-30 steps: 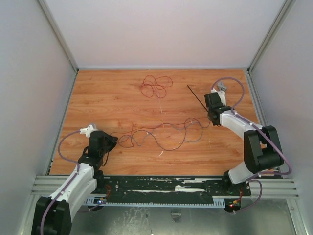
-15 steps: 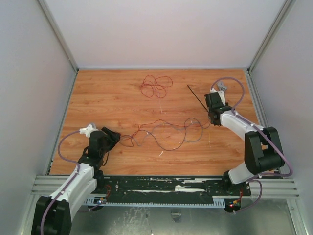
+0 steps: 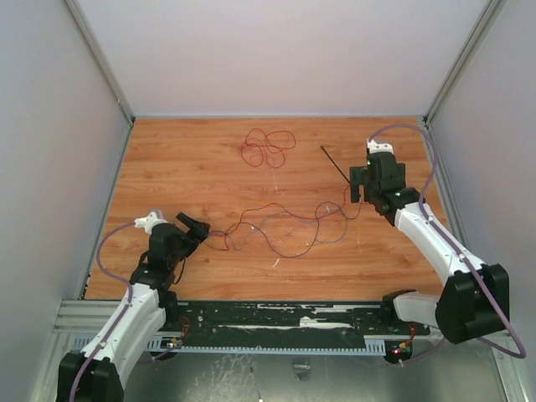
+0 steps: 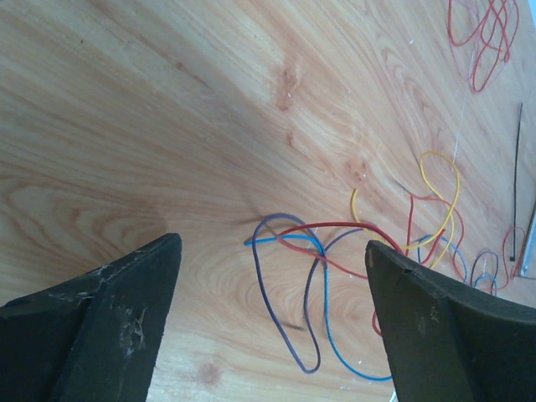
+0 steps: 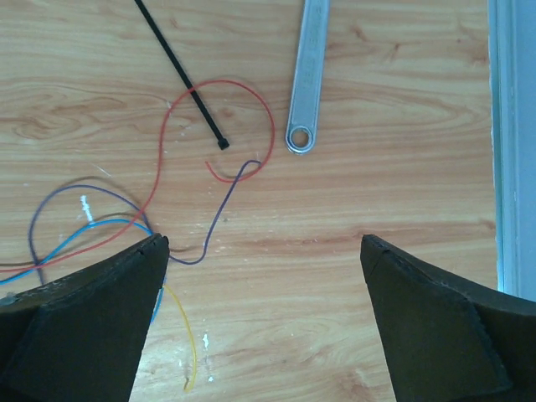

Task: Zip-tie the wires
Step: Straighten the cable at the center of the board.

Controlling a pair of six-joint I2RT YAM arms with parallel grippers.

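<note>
Okay, both jaws stand wide open, nothing held: left gripper (image 3: 193,228) at the left end of the wires (image 3: 285,226), right gripper (image 5: 264,243) above their right end. Zip tie (image 5: 180,71) lies flat just past it, near end inside a red loop, wrench (image 5: 306,67) beside. 2nd red tangle (image 3: 268,146) sits well apart. Suggest bunching strands into 1 bundle first, then pinching the tie low, clear of the loop.

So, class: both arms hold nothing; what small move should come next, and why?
Probably lower the right fingers onto the zip tie: they stand open and empty, its end lies loose just ahead of them, and the wires sprawl unbundled.
</note>
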